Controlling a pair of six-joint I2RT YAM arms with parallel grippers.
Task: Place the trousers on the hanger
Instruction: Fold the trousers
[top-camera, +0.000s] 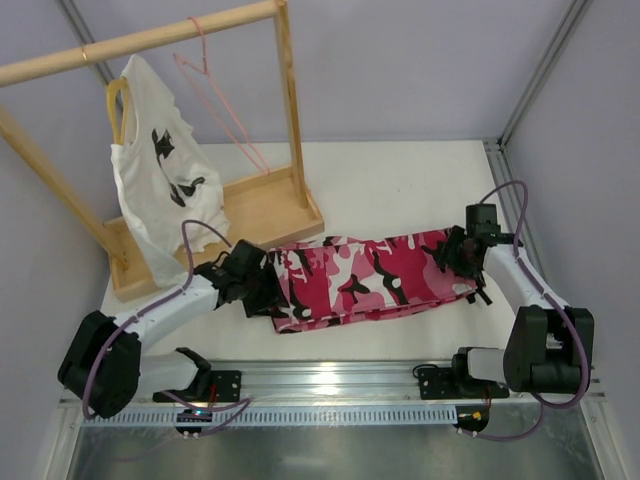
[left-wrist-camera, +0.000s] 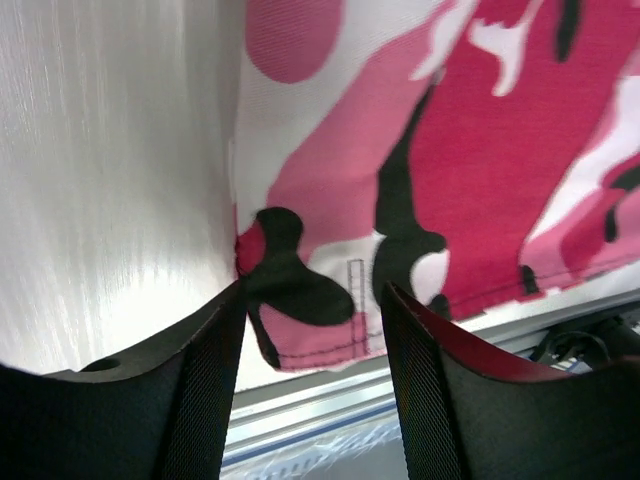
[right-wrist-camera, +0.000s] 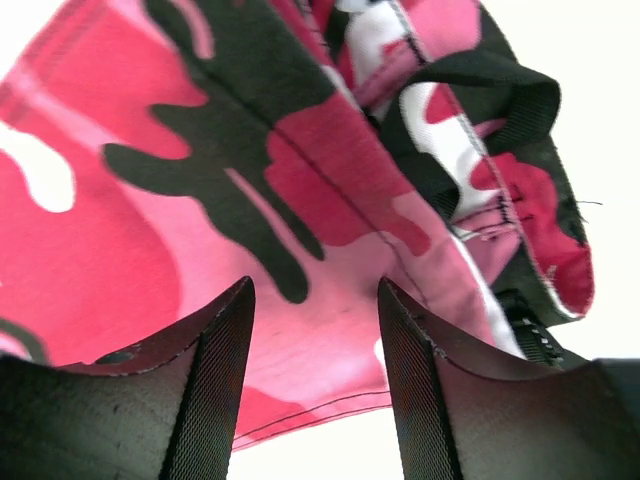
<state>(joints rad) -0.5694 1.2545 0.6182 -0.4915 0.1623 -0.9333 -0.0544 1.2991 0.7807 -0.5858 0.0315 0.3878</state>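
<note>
Between the fingers of my left pincer (left-wrist-camera: 312, 290) sits the near hem corner of the trousers (left-wrist-camera: 450, 150). The fingers stand apart, one on either side of that corner, with cloth and a strip of metal rail (left-wrist-camera: 330, 400) showing in the gap (the finger nearer the bare table looks to brush the hem's edge, but I can make out no pinch). Beyond this pincer and off to its right, the camouflage cloth spreads flat over the white table (left-wrist-camera: 110, 170).

Under my right pincer (right-wrist-camera: 315, 285) lies the other end of the trousers, with a black belt loop (right-wrist-camera: 500, 90) ahead and to the right of the fingertips. These fingers are parted too, with pink cloth showing between them, and they clamp nothing.

Seen from above, the trousers stretch across the table from one pincer to the other.

Well beyond my left pincer, the hanger (top-camera: 222, 113) hangs by its hook from the top bar of a wooden rack (top-camera: 292, 110). Further left on the same bar hangs a white T-shirt (top-camera: 160, 180) on a yellow hanger (top-camera: 117, 105).
</note>
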